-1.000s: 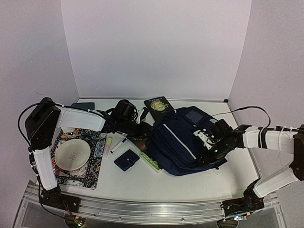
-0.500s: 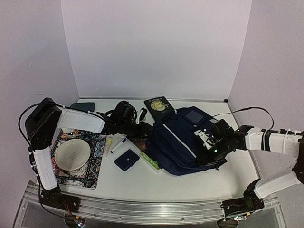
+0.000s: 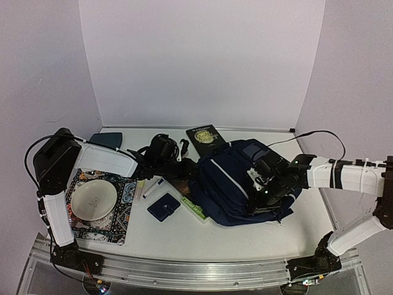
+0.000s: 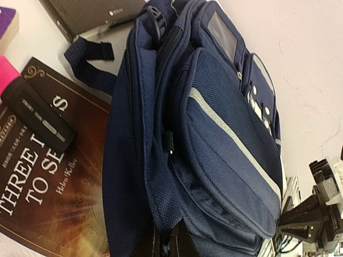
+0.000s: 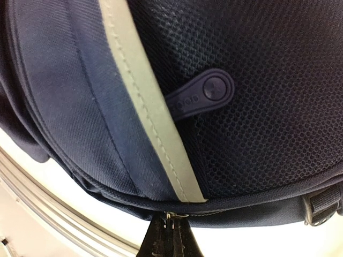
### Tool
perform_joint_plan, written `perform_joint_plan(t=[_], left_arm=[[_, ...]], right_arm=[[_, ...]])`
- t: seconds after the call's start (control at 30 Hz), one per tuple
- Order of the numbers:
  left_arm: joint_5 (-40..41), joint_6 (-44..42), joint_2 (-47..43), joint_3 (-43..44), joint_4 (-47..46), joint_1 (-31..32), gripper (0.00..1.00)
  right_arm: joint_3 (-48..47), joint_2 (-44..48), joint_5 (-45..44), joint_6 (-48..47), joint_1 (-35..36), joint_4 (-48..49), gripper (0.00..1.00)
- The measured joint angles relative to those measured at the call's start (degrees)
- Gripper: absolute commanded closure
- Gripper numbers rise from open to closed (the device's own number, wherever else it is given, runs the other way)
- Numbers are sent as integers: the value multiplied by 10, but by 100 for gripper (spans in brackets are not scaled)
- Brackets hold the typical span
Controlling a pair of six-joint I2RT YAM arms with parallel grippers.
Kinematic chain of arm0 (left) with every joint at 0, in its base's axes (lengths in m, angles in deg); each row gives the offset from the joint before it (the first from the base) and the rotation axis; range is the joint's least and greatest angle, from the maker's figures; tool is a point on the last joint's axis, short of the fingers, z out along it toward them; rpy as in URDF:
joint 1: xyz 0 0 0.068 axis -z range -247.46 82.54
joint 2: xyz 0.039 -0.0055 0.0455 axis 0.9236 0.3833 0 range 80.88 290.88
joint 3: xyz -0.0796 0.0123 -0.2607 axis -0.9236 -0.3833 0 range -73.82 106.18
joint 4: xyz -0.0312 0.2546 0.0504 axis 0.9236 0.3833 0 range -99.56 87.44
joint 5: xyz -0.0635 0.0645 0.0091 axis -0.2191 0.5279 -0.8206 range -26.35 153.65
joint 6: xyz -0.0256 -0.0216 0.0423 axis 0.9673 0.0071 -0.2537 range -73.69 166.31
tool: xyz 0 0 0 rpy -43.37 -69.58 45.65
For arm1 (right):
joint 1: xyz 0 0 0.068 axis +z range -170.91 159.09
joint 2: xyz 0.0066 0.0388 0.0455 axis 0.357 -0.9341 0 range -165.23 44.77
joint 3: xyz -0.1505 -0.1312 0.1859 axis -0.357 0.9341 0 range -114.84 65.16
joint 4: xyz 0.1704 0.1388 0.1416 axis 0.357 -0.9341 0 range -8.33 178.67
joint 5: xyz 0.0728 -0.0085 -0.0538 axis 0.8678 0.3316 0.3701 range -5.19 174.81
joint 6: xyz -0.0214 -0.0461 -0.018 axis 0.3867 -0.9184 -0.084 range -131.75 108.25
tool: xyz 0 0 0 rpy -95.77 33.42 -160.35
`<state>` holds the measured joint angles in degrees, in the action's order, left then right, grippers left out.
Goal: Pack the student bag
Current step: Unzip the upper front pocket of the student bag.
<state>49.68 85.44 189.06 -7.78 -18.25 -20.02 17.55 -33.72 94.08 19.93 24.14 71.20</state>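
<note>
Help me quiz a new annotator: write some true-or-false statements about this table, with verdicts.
1. The round white plate rests on the patterned mat. True.
2. The small navy-blue wallet is inside the large navy-blue striped fabric backpack. False: it lies on the table, left of the backpack.
3. A brown lettered book lies against the backpack. True.
4. The right gripper hovers open over the plate. False: it is shut at the backpack's edge.
</note>
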Motion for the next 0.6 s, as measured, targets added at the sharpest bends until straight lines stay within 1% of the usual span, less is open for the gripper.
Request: perform_joint_plan(t=[0.13, 0.3, 0.4, 0.6], left_arm=[[24, 2, -1, -15, -19, 0, 100], [29, 2, -14, -42, -30, 0, 100], [31, 3, -16, -43, -31, -2, 100], [33, 11, -16, -43, -32, -2, 100]], right_arm=[[-32, -18, 3, 7, 1, -22, 100], [-32, 18, -10, 4, 3, -31, 100], [-32, 31, 14, -6, 3, -24, 100], [-35, 18, 64, -25, 4, -17, 100]])
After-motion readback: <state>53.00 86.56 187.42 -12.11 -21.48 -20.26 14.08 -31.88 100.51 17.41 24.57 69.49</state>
